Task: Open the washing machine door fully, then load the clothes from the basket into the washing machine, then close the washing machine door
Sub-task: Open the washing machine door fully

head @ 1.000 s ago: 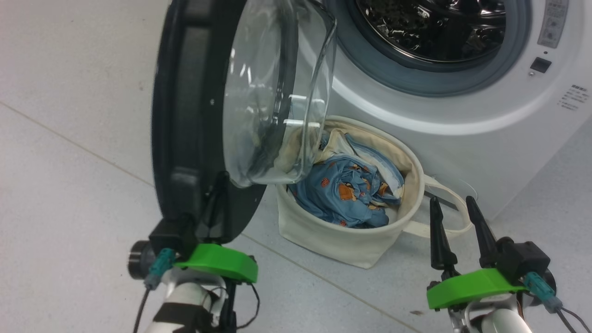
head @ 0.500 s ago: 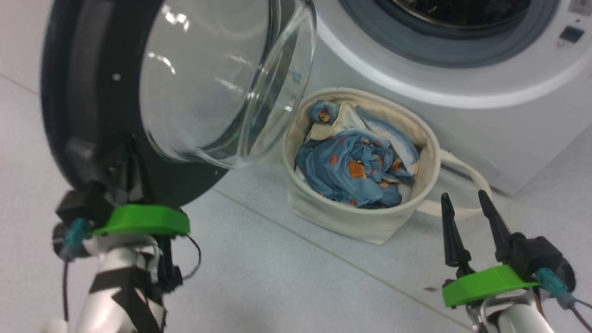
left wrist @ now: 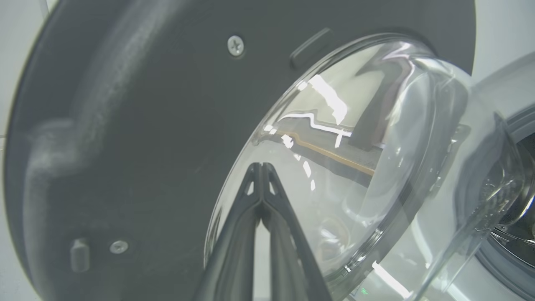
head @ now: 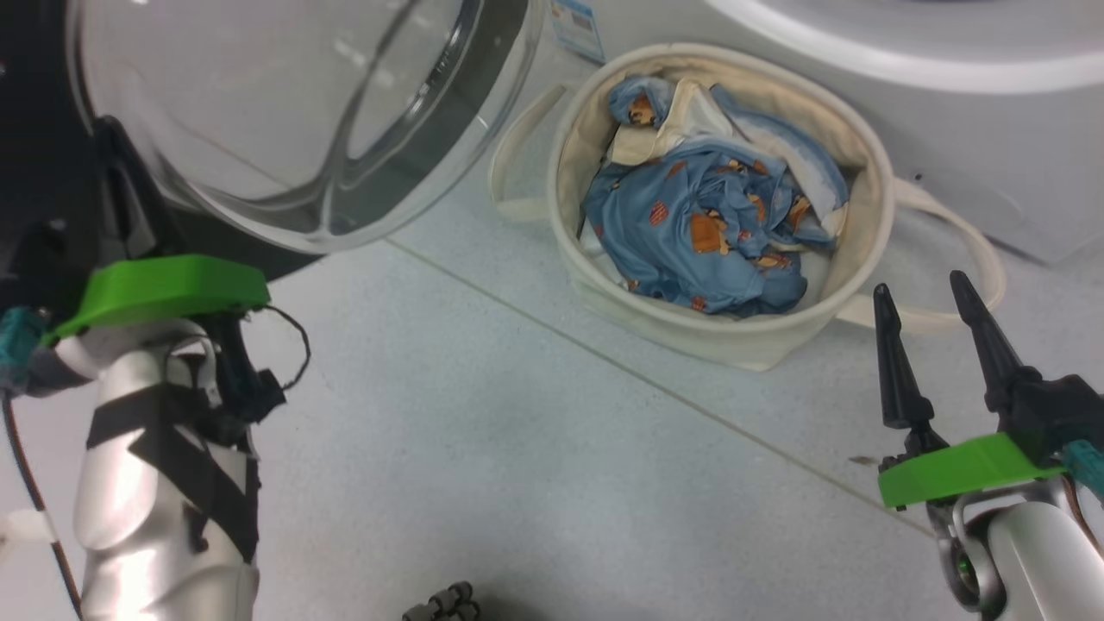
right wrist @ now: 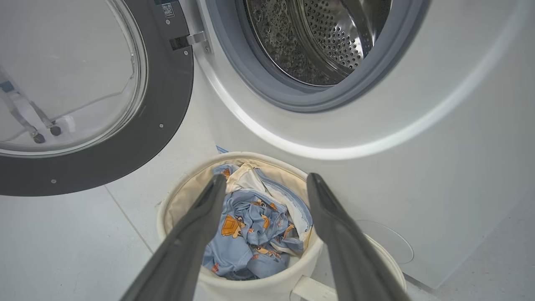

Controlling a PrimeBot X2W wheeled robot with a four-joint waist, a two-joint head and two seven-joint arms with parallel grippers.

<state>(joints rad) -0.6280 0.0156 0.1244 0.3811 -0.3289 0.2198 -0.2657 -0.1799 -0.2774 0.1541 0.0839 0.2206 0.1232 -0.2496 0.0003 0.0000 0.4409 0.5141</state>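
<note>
Washing machine door (right wrist: 159,138) stands open | label sticker (head: 576,28) unreadable | basket (head: 742,341) holds blue printed clothes (head: 699,233) | left gripper (left wrist: 261,167) pinched closed | right gripper (head: 918,283) spread wide

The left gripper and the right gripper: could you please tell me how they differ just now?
The left gripper is shut tight; the right gripper is open wide. The left gripper points at the inner side of the door; the right gripper points at the clothes in the basket. The left gripper sits close up to the door; the right gripper hangs clear of the basket. Both are dark, long-fingered and empty.
</note>
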